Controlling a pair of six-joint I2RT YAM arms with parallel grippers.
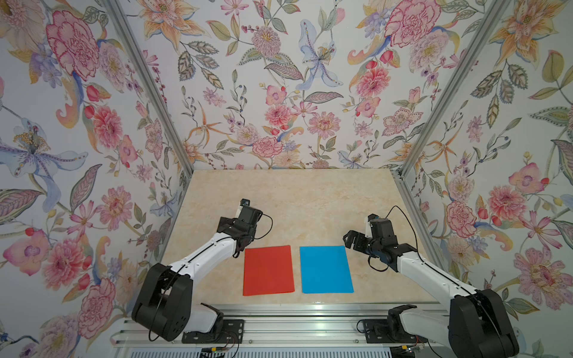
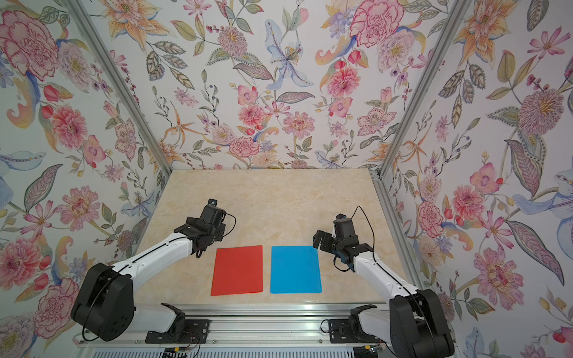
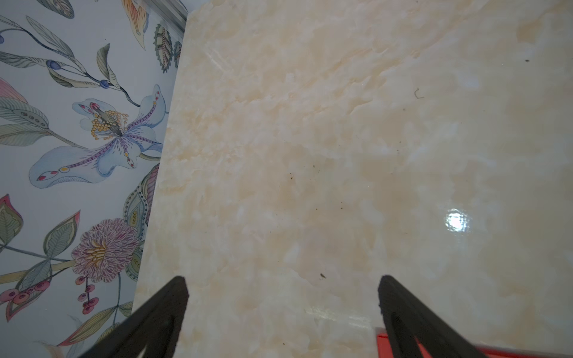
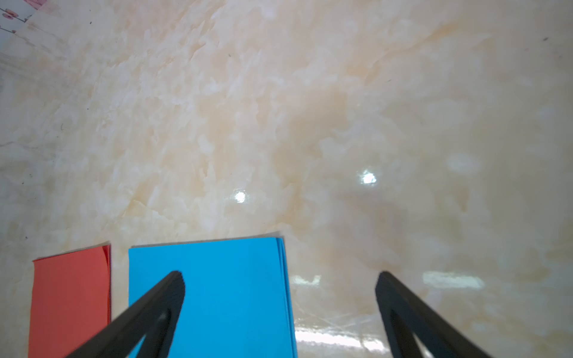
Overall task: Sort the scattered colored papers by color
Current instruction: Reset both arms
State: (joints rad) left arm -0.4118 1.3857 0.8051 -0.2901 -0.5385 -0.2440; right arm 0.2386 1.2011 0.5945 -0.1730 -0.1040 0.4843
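The colored papers lie as two neat piles side by side near the table's front edge in both top views: a red-orange pile (image 1: pixel 268 269) (image 2: pixel 238 269) on the left and a sky-blue pile (image 1: pixel 326 269) (image 2: pixel 295 269) on the right. Layered sheet edges show on the blue pile (image 4: pixel 223 294) and on the red pile (image 4: pixel 71 297) in the right wrist view. My left gripper (image 1: pixel 239 246) (image 3: pixel 282 279) stands open and empty by the red pile's far left corner, with a sliver of red paper (image 3: pixel 381 345) under one finger. Over the blue pile's far right corner my right gripper (image 1: pixel 352 240) (image 4: pixel 280 276) is open and holds nothing.
The cream marble tabletop (image 1: pixel 297 201) is closed in by flowered walls on the left, right and back. Aluminium posts (image 1: pixel 412 198) stand at the back corners. A metal rail (image 1: pixel 294 325) with both arm bases runs along the front edge.
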